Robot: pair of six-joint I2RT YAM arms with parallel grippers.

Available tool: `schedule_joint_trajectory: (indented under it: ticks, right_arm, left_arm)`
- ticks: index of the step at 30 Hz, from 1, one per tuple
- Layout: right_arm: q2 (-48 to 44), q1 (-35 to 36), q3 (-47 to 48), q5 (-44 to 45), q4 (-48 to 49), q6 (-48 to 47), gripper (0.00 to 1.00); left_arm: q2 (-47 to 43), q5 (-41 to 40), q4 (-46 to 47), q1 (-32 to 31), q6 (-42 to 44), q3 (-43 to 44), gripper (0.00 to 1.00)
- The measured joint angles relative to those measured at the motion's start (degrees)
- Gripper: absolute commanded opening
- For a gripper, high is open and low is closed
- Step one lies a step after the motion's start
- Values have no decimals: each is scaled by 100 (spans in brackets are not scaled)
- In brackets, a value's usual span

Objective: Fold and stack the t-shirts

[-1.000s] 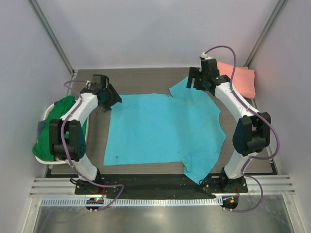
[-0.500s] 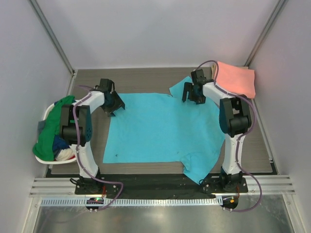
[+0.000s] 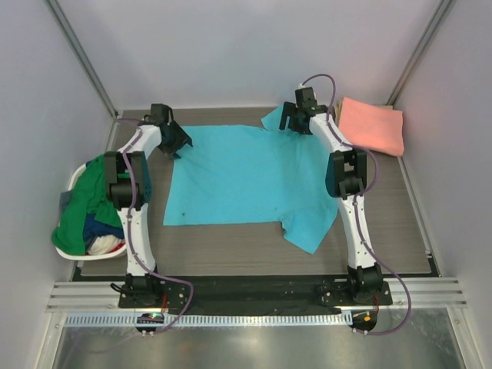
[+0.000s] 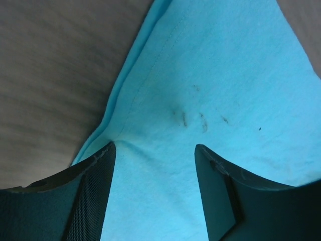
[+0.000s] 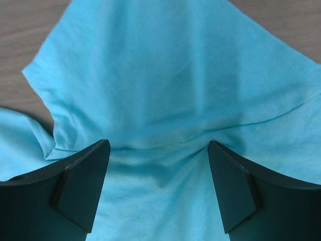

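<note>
The sky-blue t-shirt (image 3: 246, 177) lies spread flat on the wooden table (image 3: 231, 254), one sleeve pointing toward me. My left gripper (image 3: 175, 141) stands on its far left corner, open. In the left wrist view the blue cloth (image 4: 210, 75) fills the gap of the gripper (image 4: 155, 148), with the hem at the left fingertip. My right gripper (image 3: 286, 123) stands on the far right sleeve, open. In the right wrist view creased blue cloth (image 5: 175, 75) lies under the gripper (image 5: 159, 143). A folded salmon-pink shirt (image 3: 373, 123) lies at the far right.
A white basket (image 3: 73, 181) at the left edge holds a green shirt (image 3: 88, 204) and a navy one (image 3: 100, 227). Both arms reach out to the far end of the table. White walls close in the back and sides.
Both arms have stretched toward the back wall. The blue shirt has slid away from me with them and lies flatter, its near edge now farther from the table's front.
</note>
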Motion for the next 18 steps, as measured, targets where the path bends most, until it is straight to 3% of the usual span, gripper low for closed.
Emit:
schedule_joint_trajectory:
  ticks: [4, 9, 14, 18]
  right_arm:
    - [361, -50, 625, -297, 2, -28, 86]
    - [-308, -98, -407, -669, 205, -26, 86]
    - [-1550, -96, -1467, -935, 293, -26, 86]
    - [-3185, -96, -2708, -1032, 518, 81, 85]
  left_arm:
    - [417, 7, -245, 37, 68, 826, 68]
    - [-146, -103, -673, -31, 286, 684, 68]
    - [-2164, -398, -828, -96, 428, -782, 68]
    - [-4079, -730, -894, -160, 420, -2214, 66]
